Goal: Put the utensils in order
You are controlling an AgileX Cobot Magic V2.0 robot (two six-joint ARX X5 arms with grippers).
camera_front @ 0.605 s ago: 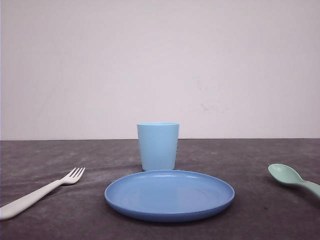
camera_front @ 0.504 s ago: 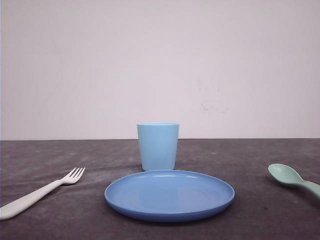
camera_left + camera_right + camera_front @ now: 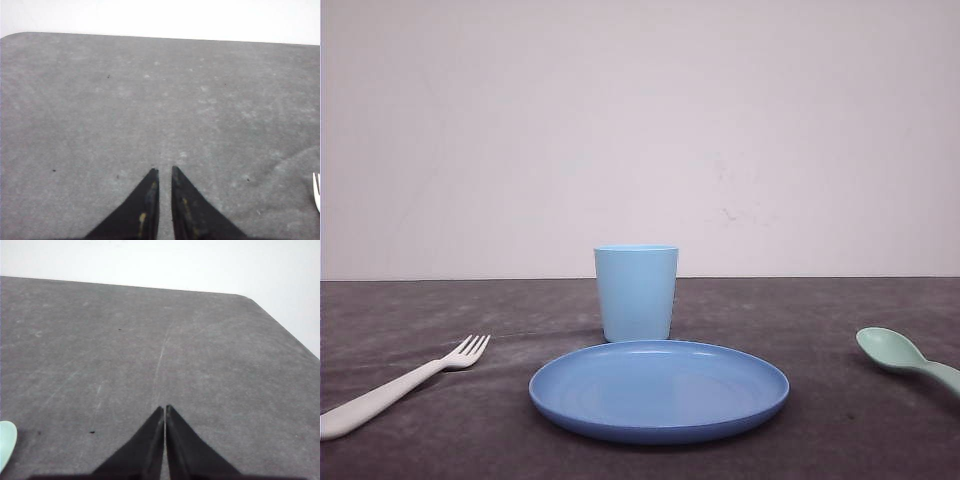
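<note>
A white fork (image 3: 400,385) lies on the dark table at the front left, tines pointing toward the middle. At the right edge rests a mint-green spoon (image 3: 905,357), bowl up. My left gripper (image 3: 164,171) hovers over bare table with its fingers nearly together and nothing between them; the fork's tines (image 3: 316,192) peek in at the side of that view. The right gripper (image 3: 164,408) is shut over bare table, and the spoon's bowl (image 3: 6,442) shows at the edge of its view.
A round blue plate (image 3: 660,390) sits in the middle front, with a light blue cup (image 3: 636,292) upright just behind it. A pale wall backs the table. The table's far edge and a rounded corner (image 3: 250,299) show in the wrist views.
</note>
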